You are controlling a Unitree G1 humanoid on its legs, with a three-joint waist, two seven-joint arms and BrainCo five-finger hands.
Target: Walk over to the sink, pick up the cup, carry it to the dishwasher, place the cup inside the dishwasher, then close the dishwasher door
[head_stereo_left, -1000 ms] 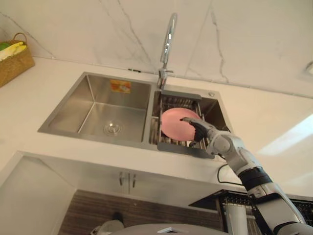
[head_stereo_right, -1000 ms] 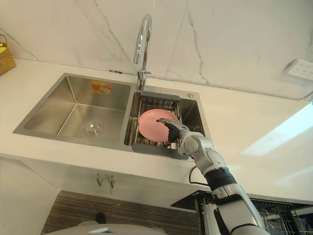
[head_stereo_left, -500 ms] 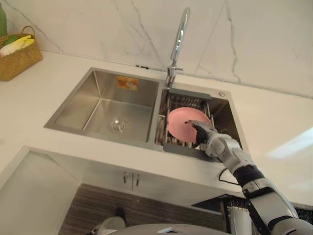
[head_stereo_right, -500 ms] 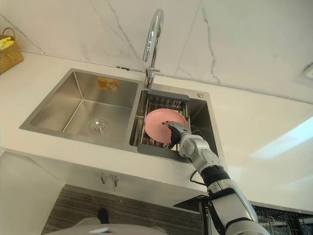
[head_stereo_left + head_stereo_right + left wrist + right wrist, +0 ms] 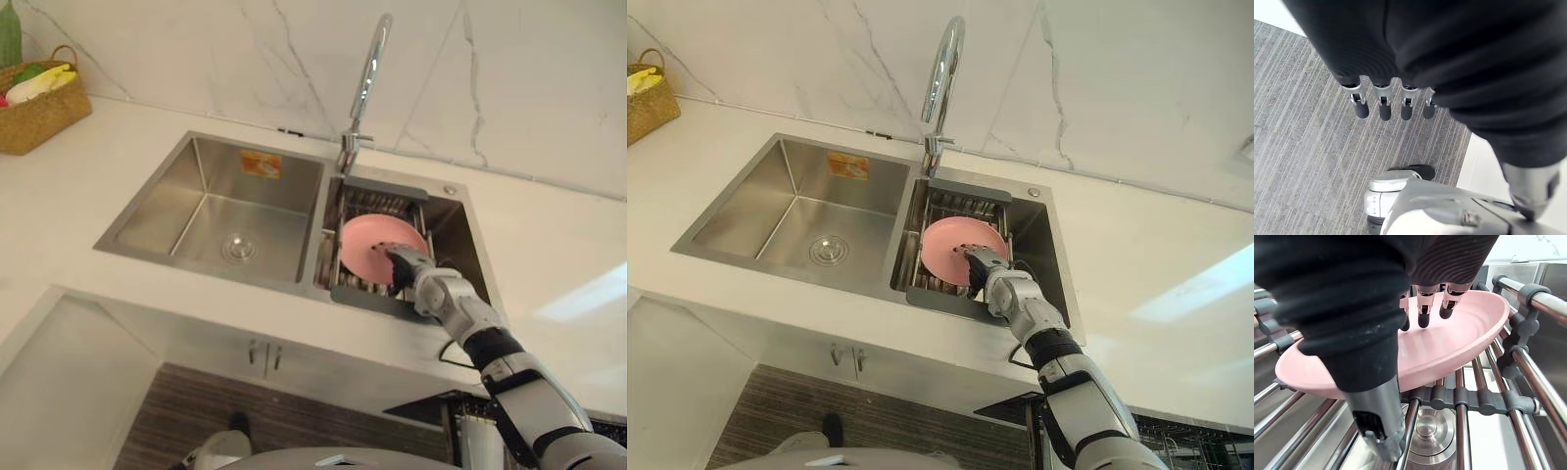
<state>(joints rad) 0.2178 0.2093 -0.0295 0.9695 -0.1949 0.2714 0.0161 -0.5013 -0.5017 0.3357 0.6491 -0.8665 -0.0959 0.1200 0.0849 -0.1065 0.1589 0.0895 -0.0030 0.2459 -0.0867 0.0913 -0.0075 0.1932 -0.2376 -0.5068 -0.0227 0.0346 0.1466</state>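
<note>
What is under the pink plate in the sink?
A steel drying rack holds the pink plate, and below its bars sits the basin's round drain. The plate covers the bars directly beneath it.

a pink shallow dish (image 5: 370,247) (more plate than cup) lies tilted on the wire rack (image 5: 1474,399) in the right basin of the steel sink (image 5: 157,201). its hollow side faces up.

Part of pink dish (image 5: 361,245) behind right hand (image 5: 405,266), basket (image 5: 39,110) cut by edge
</note>
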